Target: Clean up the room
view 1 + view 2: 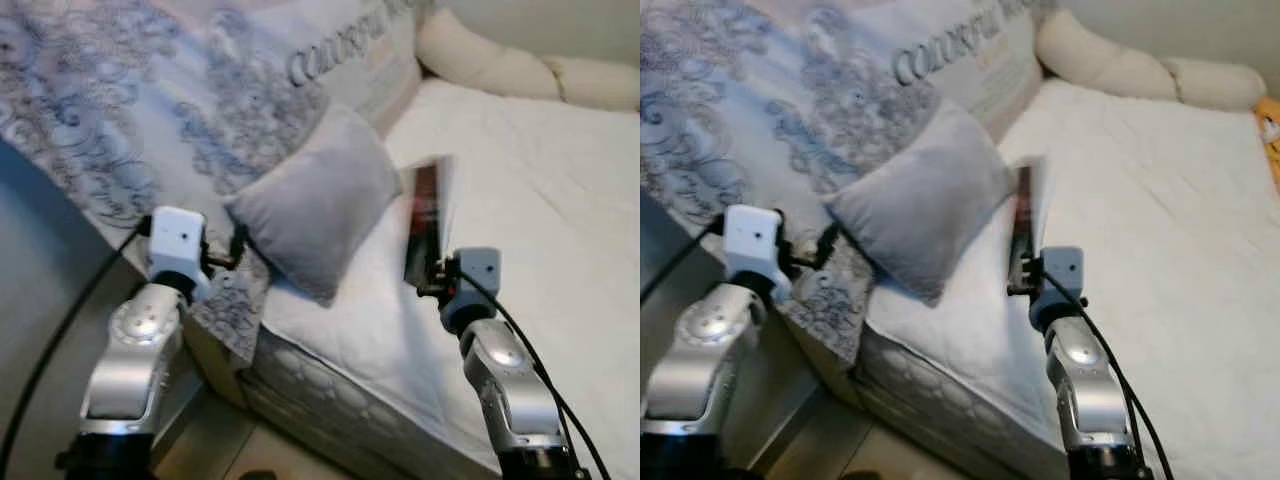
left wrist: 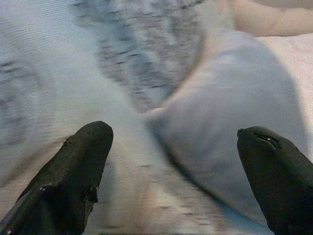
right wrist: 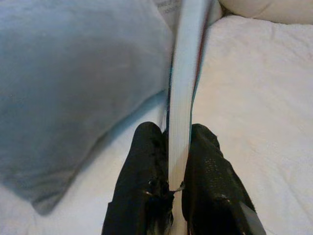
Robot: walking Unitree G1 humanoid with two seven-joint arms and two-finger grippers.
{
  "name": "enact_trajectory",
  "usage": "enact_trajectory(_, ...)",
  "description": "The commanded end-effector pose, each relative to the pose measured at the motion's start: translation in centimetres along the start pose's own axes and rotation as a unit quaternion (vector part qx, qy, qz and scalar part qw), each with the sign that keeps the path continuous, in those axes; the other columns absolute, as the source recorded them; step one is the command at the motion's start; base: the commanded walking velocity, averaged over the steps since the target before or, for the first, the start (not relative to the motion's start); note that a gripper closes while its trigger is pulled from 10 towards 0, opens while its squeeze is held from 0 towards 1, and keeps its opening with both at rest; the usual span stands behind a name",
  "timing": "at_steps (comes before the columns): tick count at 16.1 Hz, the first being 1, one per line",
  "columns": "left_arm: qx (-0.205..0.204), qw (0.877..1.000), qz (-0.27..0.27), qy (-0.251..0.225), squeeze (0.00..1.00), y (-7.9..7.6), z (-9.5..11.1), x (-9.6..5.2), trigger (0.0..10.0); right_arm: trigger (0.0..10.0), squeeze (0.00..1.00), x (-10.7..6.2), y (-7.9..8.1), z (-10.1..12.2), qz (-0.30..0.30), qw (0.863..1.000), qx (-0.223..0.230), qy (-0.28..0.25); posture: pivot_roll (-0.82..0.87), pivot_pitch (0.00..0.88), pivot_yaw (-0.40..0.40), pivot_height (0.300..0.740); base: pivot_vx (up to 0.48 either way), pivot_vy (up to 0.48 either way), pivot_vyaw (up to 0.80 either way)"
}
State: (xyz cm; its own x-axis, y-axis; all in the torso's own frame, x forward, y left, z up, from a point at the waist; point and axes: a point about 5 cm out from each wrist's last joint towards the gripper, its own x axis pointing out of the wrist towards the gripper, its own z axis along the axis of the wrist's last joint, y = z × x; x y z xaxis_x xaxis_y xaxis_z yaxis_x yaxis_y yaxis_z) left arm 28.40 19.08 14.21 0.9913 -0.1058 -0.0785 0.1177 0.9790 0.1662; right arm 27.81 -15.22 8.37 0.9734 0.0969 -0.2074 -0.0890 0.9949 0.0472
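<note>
A thin book (image 1: 424, 218) with a dark red cover stands on edge above the white bed sheet (image 1: 540, 200), held upright by my right gripper (image 3: 171, 161), whose two fingers are shut on its white page edge (image 3: 185, 73). A grey velvet cushion (image 1: 318, 205) lies just left of the book, leaning on the patterned duvet (image 1: 120, 100). My left gripper (image 2: 173, 166) is open, fingers wide apart, hovering at the cushion's (image 2: 244, 117) near left corner over the duvet edge.
A cream bolster pillow (image 1: 500, 62) lies along the far side of the bed. A lettered part of the duvet lies behind the cushion. The mattress edge (image 1: 320, 385) runs diagonally below my arms, with bare floor (image 1: 250, 455) beneath. An orange object (image 1: 1270, 125) shows at the right edge.
</note>
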Motion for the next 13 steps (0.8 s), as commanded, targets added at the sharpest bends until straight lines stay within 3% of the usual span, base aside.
enact_trajectory(1,0.001,1.000,-0.001,-0.001,0.00,0.2,0.1,0.0,10.0,10.0,0.00,0.3,1.1,1.3,0.022,0.999,-0.004,-0.028,0.11,0.000,0.017,0.740,0.277,0.000,0.00)
enact_trajectory(7,0.011,1.000,-0.009,0.002,0.00,0.1,0.0,-0.1,10.0,10.0,0.00,0.4,1.1,1.3,0.026,0.999,0.000,-0.029,0.12,0.000,0.008,0.740,0.279,0.000,0.00)
enact_trajectory(13,0.040,0.997,-0.066,0.024,0.00,-0.1,-0.4,-1.0,10.0,10.0,0.00,3.5,-0.6,1.9,0.000,1.000,0.003,-0.011,0.14,0.000,0.012,0.740,0.000,0.000,0.00)
